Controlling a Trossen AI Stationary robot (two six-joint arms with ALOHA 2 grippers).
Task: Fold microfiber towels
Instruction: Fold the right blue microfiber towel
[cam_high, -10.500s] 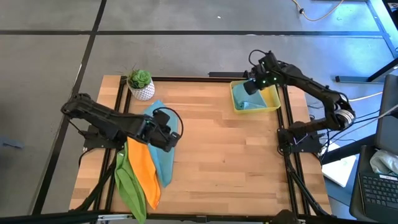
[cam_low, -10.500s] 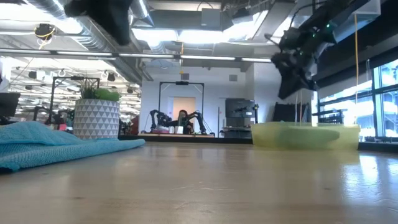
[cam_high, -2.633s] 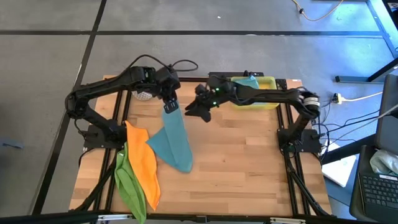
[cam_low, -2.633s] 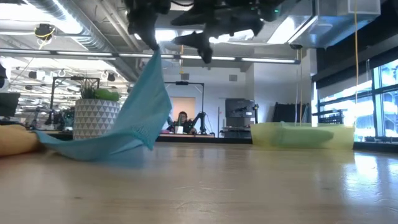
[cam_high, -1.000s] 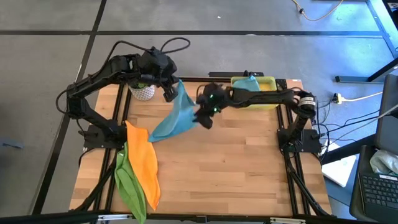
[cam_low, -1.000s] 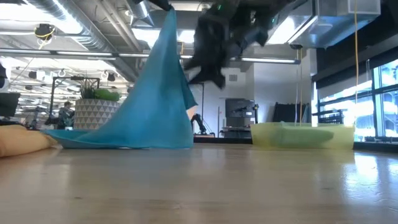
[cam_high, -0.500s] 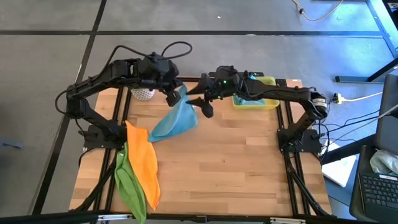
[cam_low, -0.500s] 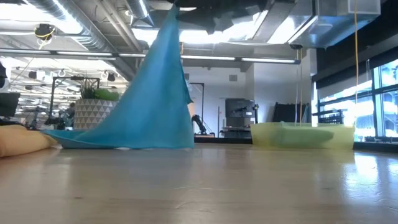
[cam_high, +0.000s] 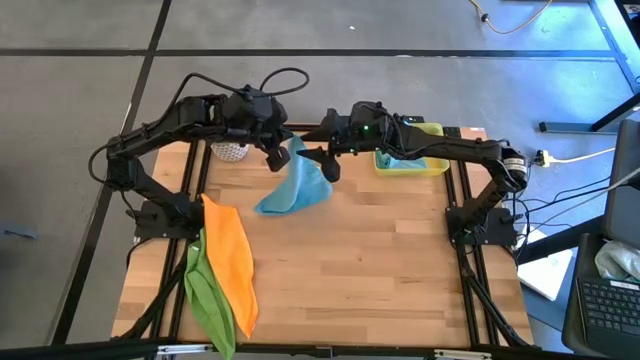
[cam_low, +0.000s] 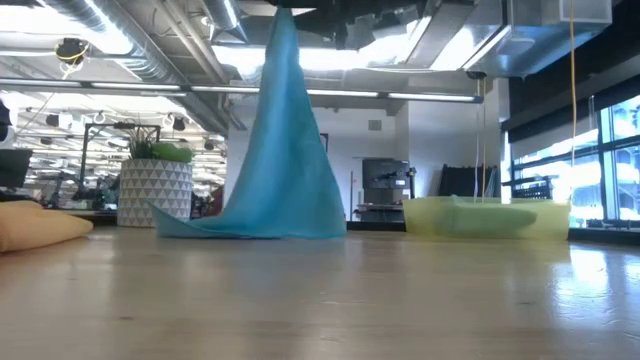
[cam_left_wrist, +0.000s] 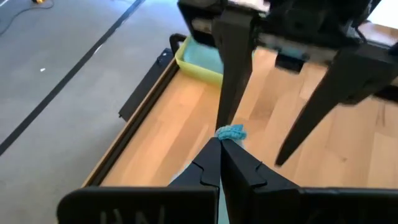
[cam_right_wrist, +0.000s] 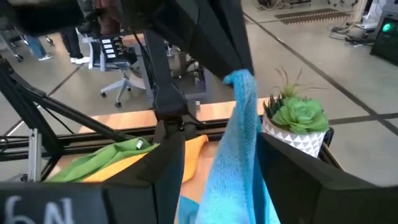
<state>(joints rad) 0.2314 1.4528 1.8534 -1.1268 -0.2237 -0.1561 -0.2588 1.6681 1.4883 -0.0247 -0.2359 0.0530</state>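
A teal towel (cam_high: 295, 190) hangs from my left gripper (cam_high: 278, 155), which is shut on its top, high over the table's far middle. My right gripper (cam_high: 325, 165) is open and level. It reaches in from the right, one finger on each side of the hanging towel (cam_right_wrist: 239, 143), just below the left gripper. An orange towel (cam_high: 228, 260) and a lime green towel (cam_high: 205, 300) lie side by side at the table's near left. Another teal towel lies in the yellow tray (cam_high: 440, 130). My left gripper pinches the teal towel's top corner (cam_left_wrist: 231, 132) between its two shut fingers, and a small tuft pokes out past the tips. The fingers slant downward from the left. The towel hangs below in a narrow drape, its lower end (cam_high: 272, 207) resting on the table. My right gripper's open fingers (cam_right_wrist: 168, 162) flank the hanging cloth; I cannot tell whether they touch it.
A potted plant (cam_low: 155, 185) stands at the far left, just behind my left arm. The yellow tray (cam_low: 490, 218) sits at the far right corner. Bare wood (cam_high: 380, 270) spreads across the near middle and right.
My right gripper has risen from beside the towel's middle up to just under the left gripper, and has turned from pointing down to nearly level. The towel's lower end has slid along the table toward the right, and the drape now hangs narrower.
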